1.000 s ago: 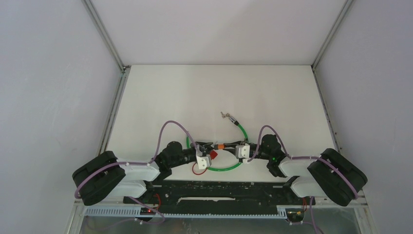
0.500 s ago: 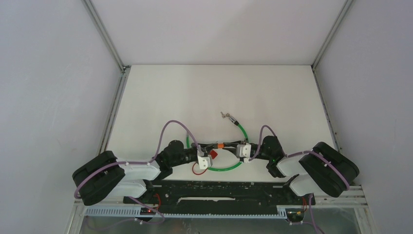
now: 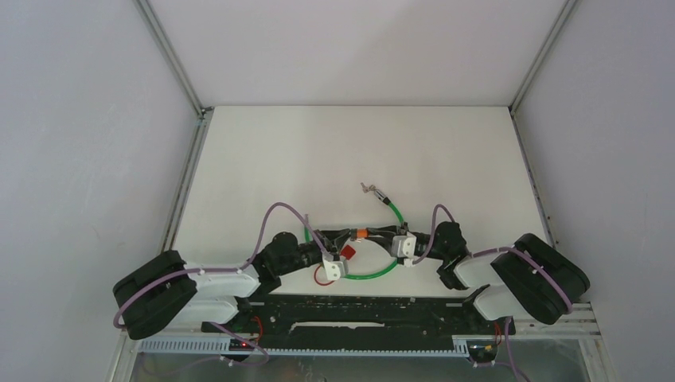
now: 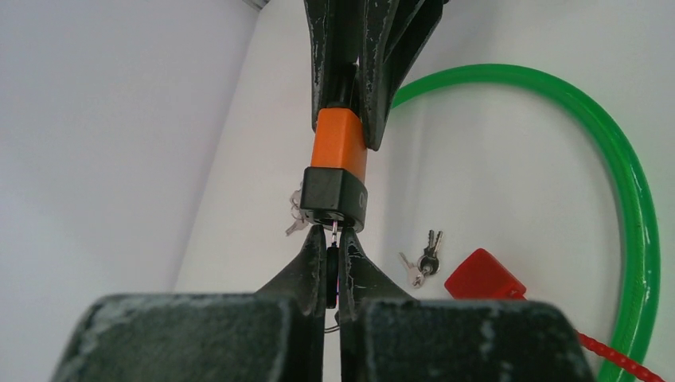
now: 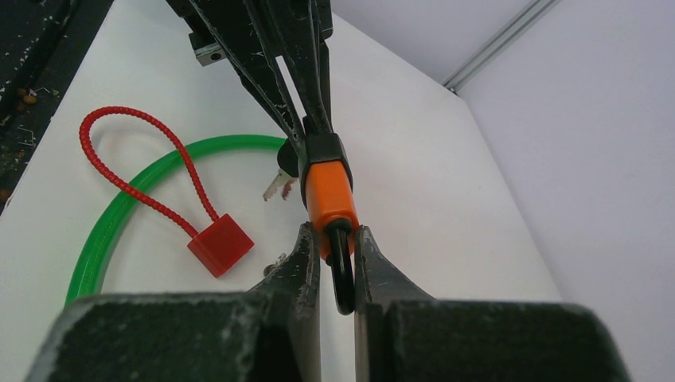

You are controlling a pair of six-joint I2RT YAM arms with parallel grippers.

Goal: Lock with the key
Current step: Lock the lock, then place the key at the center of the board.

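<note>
The orange padlock is held between both hands; the right gripper pinches its black shackle, and the left gripper, jaws nearly together, clamps the key entering the black end just beyond its fingertips. It looks rigid, light, smooth, liable to swivel; take the key by its flat head.

left gripper pinched; right gripper pinched — facing

White tabletop boxed in by plain pale walls on three sides, with metal rails along the corners; soft, even light.
</note>
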